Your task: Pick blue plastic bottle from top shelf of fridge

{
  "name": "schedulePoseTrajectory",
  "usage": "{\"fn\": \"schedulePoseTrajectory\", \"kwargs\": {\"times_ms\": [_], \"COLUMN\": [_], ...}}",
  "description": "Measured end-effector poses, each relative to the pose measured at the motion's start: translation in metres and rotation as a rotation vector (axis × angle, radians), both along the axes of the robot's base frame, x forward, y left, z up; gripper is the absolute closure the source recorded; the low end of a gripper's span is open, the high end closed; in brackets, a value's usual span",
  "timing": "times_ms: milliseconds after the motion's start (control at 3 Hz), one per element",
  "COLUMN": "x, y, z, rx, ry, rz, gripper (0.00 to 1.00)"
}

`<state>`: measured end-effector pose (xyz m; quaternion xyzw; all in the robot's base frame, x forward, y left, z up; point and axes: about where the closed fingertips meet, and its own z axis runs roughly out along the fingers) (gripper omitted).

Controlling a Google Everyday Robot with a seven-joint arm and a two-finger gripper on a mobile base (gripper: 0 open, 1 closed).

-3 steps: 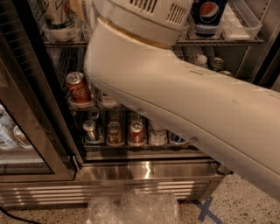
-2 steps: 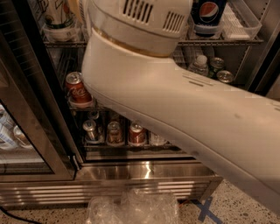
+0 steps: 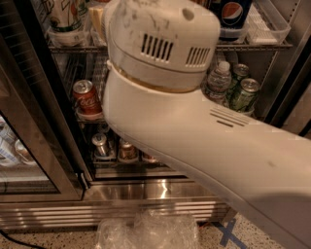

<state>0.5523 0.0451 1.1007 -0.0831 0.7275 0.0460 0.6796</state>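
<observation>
Most of the view is being eaten up by the big cream-white robot arm [image 3: 204, 146]. Its rounded, vented wrist housing [image 3: 160, 44] is being held right in front of the tall stainless-steel display fridge [image 3: 146, 192]. The claw isn't being shown at all. It's presumably being carried somewhere past that housing, up near the upper wire shelf [image 3: 252, 46], so whether it's apart, together or clamped on anything can't be told.

Another container is being kept at the far left of that shelf. Only its white wrap label with green and orange-red markings is being shown, cut off by the top edge. It's being held upright in a clear tray, so the long axis is running vertically. It's lying up and to the left of the housing. For the blue plastic bottle, a rightward shift and a side-on grab are probably being called for.

The dark blue Pepsi-logo container [image 3: 232, 14] is being kept on the same shelf but off to the right, and it's probably the target.

Compared with a second ago, the housing is being shown lower and larger in the frame, and the forearm is being swung lower on the right. That's why the clear water bottle [image 3: 217, 80] and the green cans [image 3: 243, 92] on the middle shelf are now being uncovered. Fewer of the bottom-shelf cans are being left visible. The red cola can [image 3: 86, 97] is being seen in about the same spot.
</observation>
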Motion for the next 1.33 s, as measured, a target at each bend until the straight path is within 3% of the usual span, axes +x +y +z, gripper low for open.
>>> {"fn": "schedulePoseTrajectory", "kwargs": {"times_ms": [1333], "x": [0.039], "y": [-0.025], "z": [-0.031], "rx": [0.053], "ry": [0.062], "rz": [-0.074], "gripper": [0.25]}}
